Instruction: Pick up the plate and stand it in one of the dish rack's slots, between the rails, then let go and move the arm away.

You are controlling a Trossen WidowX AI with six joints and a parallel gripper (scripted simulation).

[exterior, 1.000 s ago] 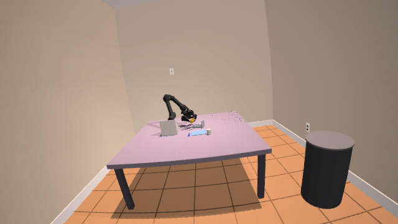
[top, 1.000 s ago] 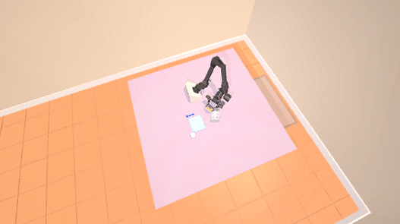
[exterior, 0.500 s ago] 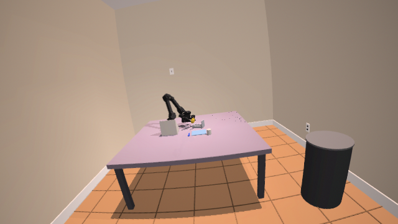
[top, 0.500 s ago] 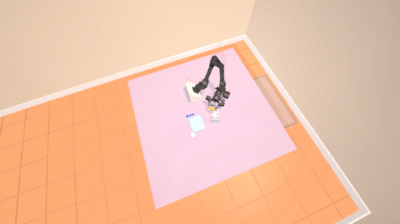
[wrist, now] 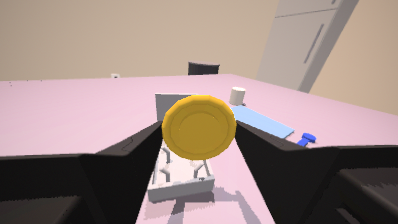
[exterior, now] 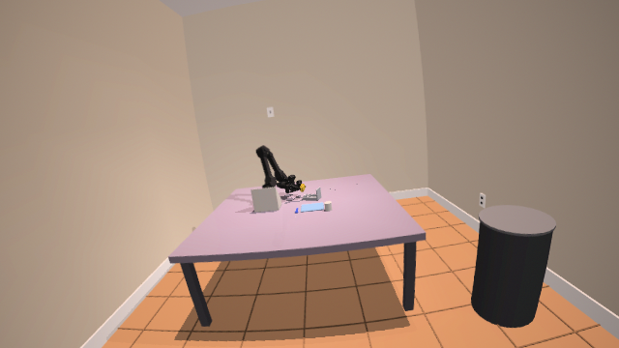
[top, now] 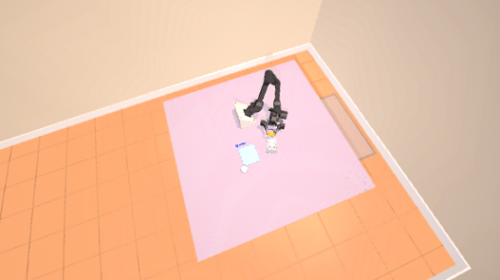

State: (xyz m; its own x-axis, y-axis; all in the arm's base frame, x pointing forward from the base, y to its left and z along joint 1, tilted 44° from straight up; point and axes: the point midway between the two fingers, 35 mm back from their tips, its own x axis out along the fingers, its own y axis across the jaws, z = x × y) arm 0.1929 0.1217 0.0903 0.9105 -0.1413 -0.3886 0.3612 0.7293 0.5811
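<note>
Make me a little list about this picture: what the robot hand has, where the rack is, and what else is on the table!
hand: shut on the yellow plate, gripping it by its edges
plate pose: upright, facing the wrist camera, held above the rack
dish rack: white, on the pink table, just below the plate
plate in a slot: not yet
also on table: blue mat, white cup, small blue thing, beige box

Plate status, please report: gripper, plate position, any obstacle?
Gripper shut on plate. Plate upright, held above rack, not yet in a slot. Nothing visible between plate and rack.
</note>
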